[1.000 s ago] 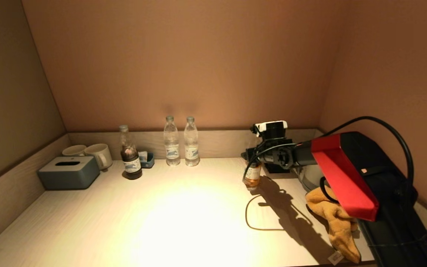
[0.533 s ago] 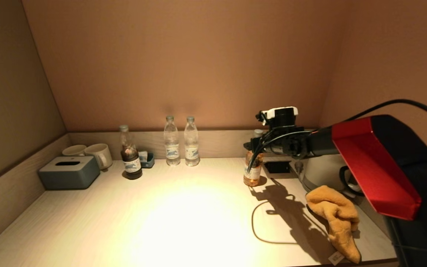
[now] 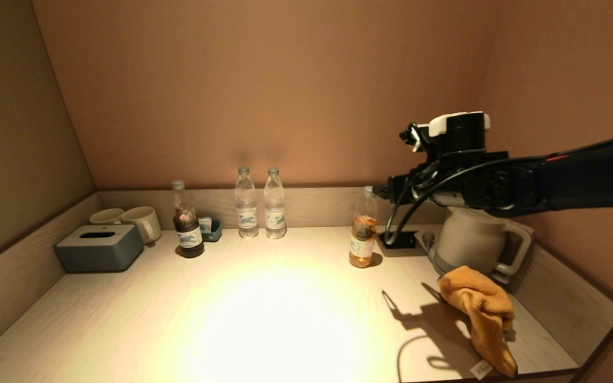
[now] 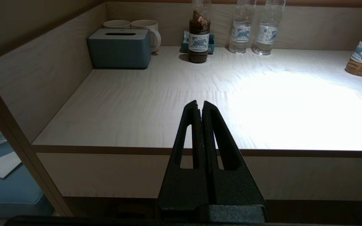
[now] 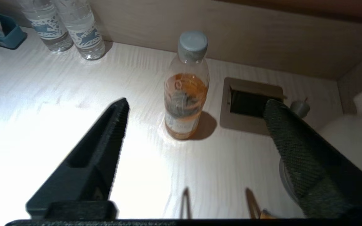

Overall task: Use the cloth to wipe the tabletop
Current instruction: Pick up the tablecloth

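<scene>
An orange cloth [image 3: 479, 314] lies crumpled at the front right of the pale wooden tabletop [image 3: 264, 314], next to a white kettle [image 3: 469, 239]. My right gripper [image 5: 196, 103] is open and empty, raised high above the back right of the table, over a bottle of amber drink [image 3: 363, 234], which also shows in the right wrist view [image 5: 185, 91]. In the head view the right gripper [image 3: 386, 191] is well above and behind the cloth. My left gripper [image 4: 199, 105] is shut and empty, parked in front of the table's front edge.
A grey tissue box [image 3: 99, 247] and two mugs [image 3: 133, 219] stand at the back left. A dark bottle [image 3: 187, 223] and two water bottles [image 3: 259, 205] stand along the back wall. A socket recess [image 5: 250, 103] lies beside the amber bottle. Walls close in on three sides.
My right arm has lifted well up and swung back to the right, away from the amber bottle, uncovering the kettle. The cloth and the bottle have not moved.
</scene>
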Tool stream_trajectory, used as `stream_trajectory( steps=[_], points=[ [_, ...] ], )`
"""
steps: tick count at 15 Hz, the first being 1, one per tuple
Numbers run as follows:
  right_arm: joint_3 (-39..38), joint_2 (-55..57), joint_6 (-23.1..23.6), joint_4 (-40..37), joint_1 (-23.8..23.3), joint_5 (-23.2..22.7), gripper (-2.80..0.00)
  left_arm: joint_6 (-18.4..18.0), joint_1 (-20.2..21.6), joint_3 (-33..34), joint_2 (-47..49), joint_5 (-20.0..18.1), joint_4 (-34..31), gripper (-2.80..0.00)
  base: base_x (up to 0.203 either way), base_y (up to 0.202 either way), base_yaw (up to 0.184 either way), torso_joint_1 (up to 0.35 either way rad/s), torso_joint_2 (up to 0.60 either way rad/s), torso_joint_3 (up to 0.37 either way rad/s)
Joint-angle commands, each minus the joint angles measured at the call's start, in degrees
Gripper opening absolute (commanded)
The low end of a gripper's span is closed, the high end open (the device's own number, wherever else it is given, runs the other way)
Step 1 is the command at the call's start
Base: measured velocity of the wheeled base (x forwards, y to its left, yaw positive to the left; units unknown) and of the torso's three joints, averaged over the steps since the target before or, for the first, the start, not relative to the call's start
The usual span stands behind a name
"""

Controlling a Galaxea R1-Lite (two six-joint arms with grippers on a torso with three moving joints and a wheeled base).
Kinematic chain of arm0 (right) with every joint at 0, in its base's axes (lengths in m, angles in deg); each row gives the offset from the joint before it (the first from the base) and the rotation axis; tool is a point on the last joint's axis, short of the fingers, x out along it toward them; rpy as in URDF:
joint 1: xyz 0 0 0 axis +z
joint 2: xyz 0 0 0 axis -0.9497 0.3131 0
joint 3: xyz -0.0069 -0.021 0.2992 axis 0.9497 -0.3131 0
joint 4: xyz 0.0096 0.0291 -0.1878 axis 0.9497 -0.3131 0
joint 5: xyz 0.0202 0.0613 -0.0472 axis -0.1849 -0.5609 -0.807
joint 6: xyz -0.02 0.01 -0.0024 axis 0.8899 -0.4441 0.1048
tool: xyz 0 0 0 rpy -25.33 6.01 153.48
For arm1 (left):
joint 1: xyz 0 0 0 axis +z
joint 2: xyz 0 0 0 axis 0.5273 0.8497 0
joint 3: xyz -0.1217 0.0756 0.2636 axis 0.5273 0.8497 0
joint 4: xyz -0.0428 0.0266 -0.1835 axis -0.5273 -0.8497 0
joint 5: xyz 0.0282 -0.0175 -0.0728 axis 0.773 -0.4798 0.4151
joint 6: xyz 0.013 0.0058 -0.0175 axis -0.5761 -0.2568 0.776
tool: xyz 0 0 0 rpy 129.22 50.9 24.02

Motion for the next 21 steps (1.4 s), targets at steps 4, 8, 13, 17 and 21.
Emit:
stream_trajectory(
  steps=[4, 8, 13, 17, 21],
  points=[
    [-18.66, -19.23, 0.18, 0.08, -0.07, -0.07, -2.8, 0.03, -0.01, 0.0, -0.02, 0.02, 0.01, -2.8, 0.0, 0.0, 0.0, 0.0, 0.0, 0.0],
    [-28.67, -29.67, -0.14, 0.07, -1.35, 0.05, -2.8, 0.03, -0.01, 0.0, -0.02, 0.02, 0.06, -2.8, 0.0, 0.0, 0.0, 0.0, 0.0, 0.0],
    [-37.62, -37.73, -0.59, -0.19, -6.98, 2.33, -2.8, 0.03, -0.01, 0.0, -0.02, 0.02, 0.06, -2.8, 0.0, 0.0, 0.0, 0.0, 0.0, 0.0],
    [-38.67, -37.14, -4.39, -0.53, -8.0, 9.62, -2.8, 0.03, -0.01, 0.0, -0.02, 0.02, 0.06, -2.8, 0.0, 0.0, 0.0, 0.0, 0.0, 0.0],
    [-39.84, -37.41, -5.31, -0.45, -8.01, 9.56, -2.8, 0.03, -0.01, 0.0, -0.02, 0.02, -0.03, -2.8, 0.0, 0.0, 0.0, 0.0, 0.0, 0.0]
  ],
)
